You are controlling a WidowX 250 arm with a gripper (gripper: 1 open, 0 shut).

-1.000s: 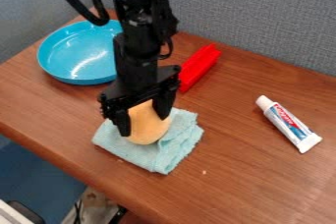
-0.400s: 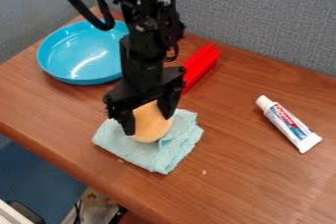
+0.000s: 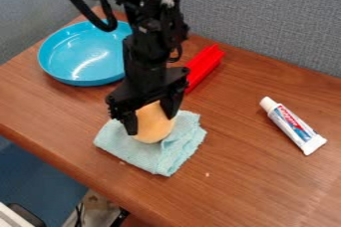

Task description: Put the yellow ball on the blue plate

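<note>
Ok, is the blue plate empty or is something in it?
Empty: the blue plate shows only bare glossy blue; the yellow ball sits on the cloth.

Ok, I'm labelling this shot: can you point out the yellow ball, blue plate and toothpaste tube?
yellow ball [image 3: 152, 123]: camera view, its front surface.
blue plate [image 3: 54, 71]: camera view, near rim.
toothpaste tube [image 3: 293, 124]: camera view, its middle.

Black arm reaching down — claw vertical, jaws spread wide, tips low.
</note>
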